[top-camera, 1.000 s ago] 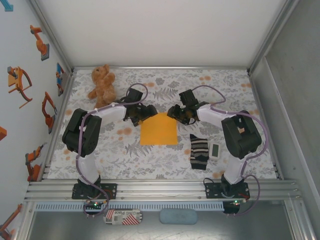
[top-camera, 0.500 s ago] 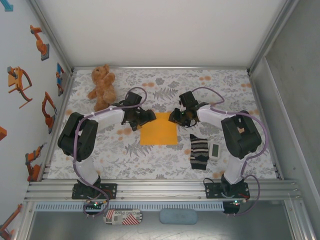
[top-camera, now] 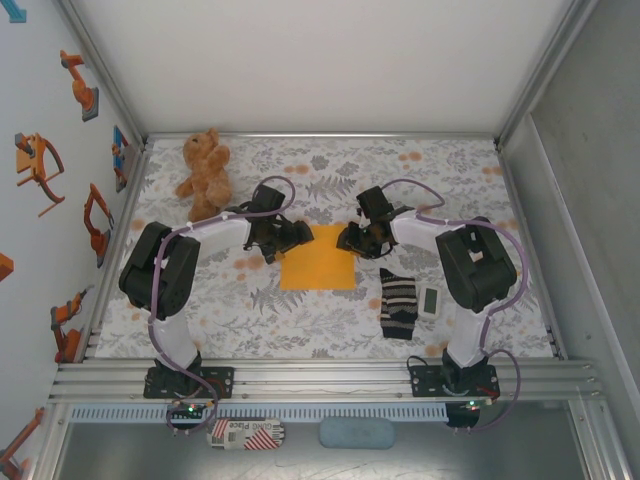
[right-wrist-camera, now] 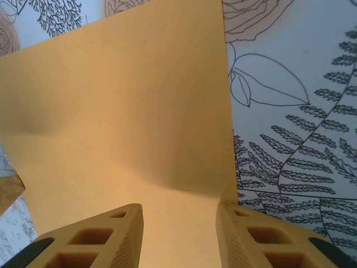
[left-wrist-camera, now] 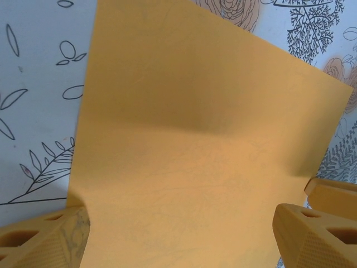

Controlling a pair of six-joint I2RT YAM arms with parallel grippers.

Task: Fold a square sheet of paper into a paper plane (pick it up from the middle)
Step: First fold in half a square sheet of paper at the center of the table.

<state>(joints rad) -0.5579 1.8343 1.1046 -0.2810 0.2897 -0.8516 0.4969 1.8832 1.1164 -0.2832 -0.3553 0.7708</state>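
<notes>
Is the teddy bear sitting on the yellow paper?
No, the teddy bear lies near the far left corner, well apart from the square sheet of paper.

Light is bright, even and sharp across the overhead view. In both wrist views a soft shadow band crosses the square sheet of paper (left-wrist-camera: 212,117).
</notes>
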